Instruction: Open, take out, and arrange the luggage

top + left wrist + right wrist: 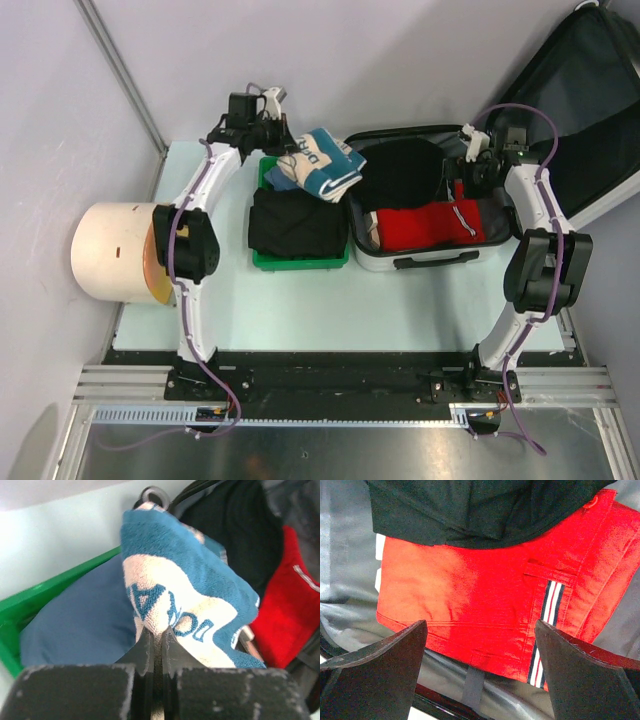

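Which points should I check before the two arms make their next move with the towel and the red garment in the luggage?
1. The luggage is open, its lid leaned back: ok.
2. The left gripper is shut on the towel: ok.
3. The towel hangs wholly over the green tray: not ok, one end reaches over the luggage's rim.
4. The right gripper is open above the red garment: ok.
5. The red garment is free to lift: not ok, a black garment overlaps one edge.
6. The right fingers touch the red garment: cannot tell.
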